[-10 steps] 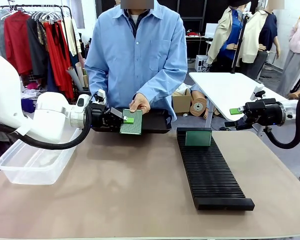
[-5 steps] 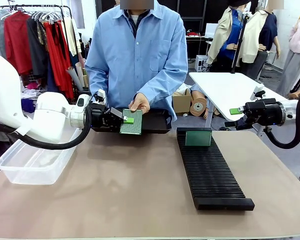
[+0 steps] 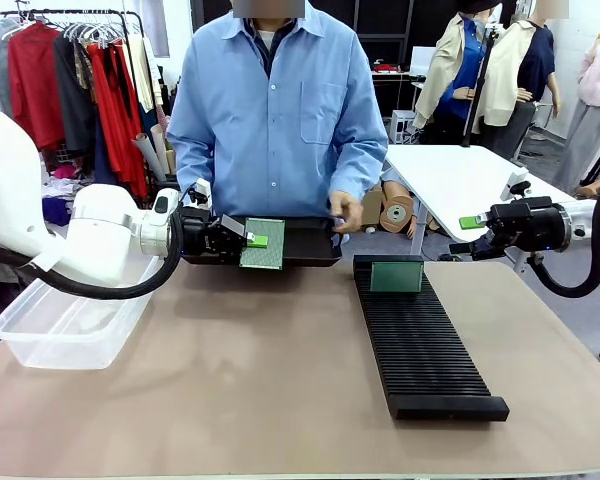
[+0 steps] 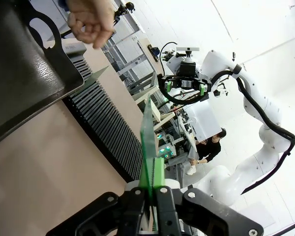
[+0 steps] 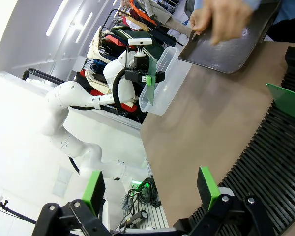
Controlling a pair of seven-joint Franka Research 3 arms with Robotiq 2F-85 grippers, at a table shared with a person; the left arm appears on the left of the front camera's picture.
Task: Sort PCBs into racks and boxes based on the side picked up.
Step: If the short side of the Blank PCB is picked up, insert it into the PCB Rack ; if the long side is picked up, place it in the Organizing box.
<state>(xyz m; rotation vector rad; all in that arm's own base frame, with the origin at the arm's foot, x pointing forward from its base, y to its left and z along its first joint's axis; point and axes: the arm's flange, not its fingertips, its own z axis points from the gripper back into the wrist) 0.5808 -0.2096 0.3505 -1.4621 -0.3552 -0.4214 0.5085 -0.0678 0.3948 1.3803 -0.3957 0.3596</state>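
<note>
Left pincer (image 3: 242, 240) clenched on a small square green circuit board (image 3: 263, 246) in front of the flat black handled tray (image 3: 310, 243).

At the frame's left we see the clear plastic tub (image 3: 68, 325) on the tan worktop (image 3: 250, 380). Left of centre, the board stands on edge in the pincer's grip, above the worktop. The person's hand (image 3: 345, 211) hovers near the tray's right end. Right of centre, the long black slotted rack (image 3: 420, 343) holds a second green board (image 3: 396, 276) upright at its far end. At far right, our right pincer (image 3: 461, 236) hangs released, holding nothing.
</note>
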